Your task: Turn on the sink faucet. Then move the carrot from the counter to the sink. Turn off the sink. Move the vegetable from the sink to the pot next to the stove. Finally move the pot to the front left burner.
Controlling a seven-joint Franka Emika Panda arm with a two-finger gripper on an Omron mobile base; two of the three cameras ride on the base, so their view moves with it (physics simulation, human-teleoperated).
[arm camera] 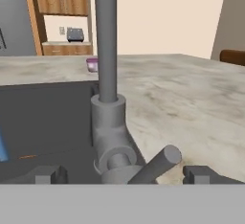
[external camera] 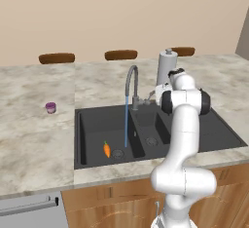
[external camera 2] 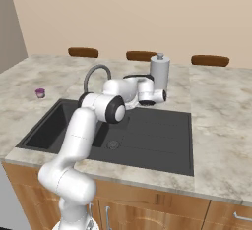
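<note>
Water runs in a blue stream (external camera: pixel 126 122) from the grey gooseneck sink faucet (external camera: pixel 131 82) into the large bowl of the dark sink (external camera: pixel 90 124). On that bowl's floor, near the drain, lies the small orange carrot (external camera: pixel 106 149). My gripper (external camera: pixel 151 96) is at the faucet's base and open. In the hand view the gripper (arm camera: pixel 124 174) has its fingertips (arm camera: pixel 48 174) on either side of the base (arm camera: pixel 109 132), and the side lever (arm camera: pixel 157 164) slants between them, touched by neither. The marbled counter (external camera: pixel 39 139) surrounds the sink. The pot and the stove are out of view.
A white paper-towel roll (external camera: pixel 166 67) stands just behind my hand. A small purple cup (external camera: pixel 50 107) sits on the counter left of the sink. Brown chair backs (external camera: pixel 120 54) line the far edge. The smaller bowl (external camera: pixel 155 134) holds nothing.
</note>
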